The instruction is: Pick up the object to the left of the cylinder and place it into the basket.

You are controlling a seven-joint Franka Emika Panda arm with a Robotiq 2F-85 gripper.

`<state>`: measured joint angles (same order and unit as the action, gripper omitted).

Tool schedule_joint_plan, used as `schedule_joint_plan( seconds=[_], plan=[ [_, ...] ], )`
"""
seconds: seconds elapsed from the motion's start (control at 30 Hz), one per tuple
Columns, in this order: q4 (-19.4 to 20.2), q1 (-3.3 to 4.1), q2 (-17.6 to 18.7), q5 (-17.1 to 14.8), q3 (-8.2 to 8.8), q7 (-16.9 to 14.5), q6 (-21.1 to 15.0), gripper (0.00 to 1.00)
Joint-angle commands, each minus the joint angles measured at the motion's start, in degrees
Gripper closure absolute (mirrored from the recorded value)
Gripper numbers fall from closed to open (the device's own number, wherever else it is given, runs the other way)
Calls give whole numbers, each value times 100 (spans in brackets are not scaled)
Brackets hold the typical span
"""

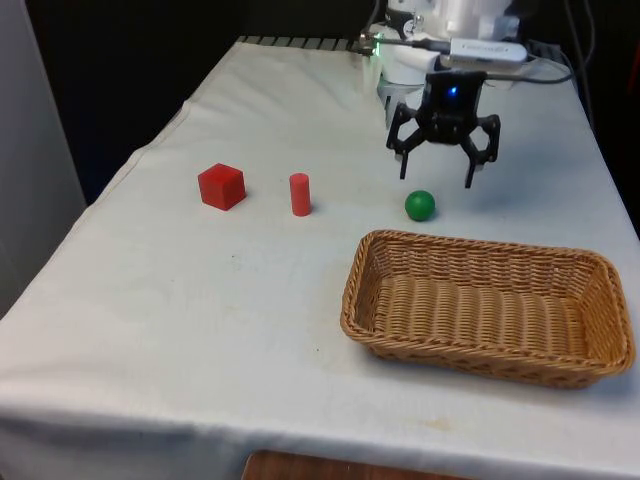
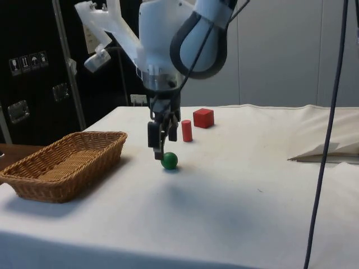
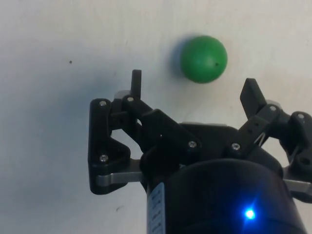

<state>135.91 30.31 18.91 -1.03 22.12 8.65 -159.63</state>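
A red cube (image 1: 221, 186) (image 2: 203, 117) sits on the white cloth at the front view's left of the upright red cylinder (image 1: 299, 194) (image 2: 187, 130). A green ball (image 1: 420, 205) (image 2: 169, 161) (image 3: 204, 59) lies to the cylinder's right. My gripper (image 1: 436, 179) (image 2: 160, 150) (image 3: 193, 84) hangs open low over the cloth, just beyond the green ball on the robot's side, with nothing between its fingers. It is well to the right of the cube and cylinder. The wicker basket (image 1: 352, 300) (image 2: 106, 147) stands at the front right, holding nothing.
A folded ridge of cloth (image 2: 322, 151) rises near the table's far side in the side view. The table's edge (image 1: 160, 135) runs close behind the cube at the front view's left.
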Motion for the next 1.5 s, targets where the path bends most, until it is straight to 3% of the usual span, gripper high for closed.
schedule_joint_plan(
  seconds=[0.0, 0.13, 0.17, 0.2, 0.37, 0.43, 0.47, 0.5, 0.63, 0.73, 0.77, 0.83, 1.03, 1.27, 1.3, 1.37, 1.4, 1.47],
  plan=[
    [23, -57, 46, -120, -97, -69, -143, 0],
    [23, -69, 201, -166, -115, -69, -304, 0],
    [0, 0, 201, -52, -6, 0, -218, 0],
    [23, -74, 246, -183, -120, -69, -355, 0],
    [6, -69, 430, -178, -92, -52, -539, 0],
    [0, -52, 447, -160, -69, -40, -539, 0],
    [-6, -6, 476, -109, -6, 0, -521, 0],
    [-6, -40, 447, -155, -57, -34, -533, 0],
    [-11, -17, 464, -132, -29, -17, -527, 0],
    [-11, -40, 498, -155, -63, -23, -561, 0],
    [-17, -6, 487, -109, -6, 0, -521, 0],
    [-11, -46, 516, -160, -63, -23, -567, 0],
    [-17, -6, 533, -109, 0, 11, -527, 0],
    [-17, -11, 533, -115, -6, 6, -533, 0],
    [-17, -6, 533, -115, -6, 6, -533, 1],
    [-17, -6, 533, -109, 0, 6, -527, 23],
    [-17, -6, 533, -115, -6, 6, -533, 23],
    [-17, -6, 533, -115, -6, 6, -527, 46]
  ],
)
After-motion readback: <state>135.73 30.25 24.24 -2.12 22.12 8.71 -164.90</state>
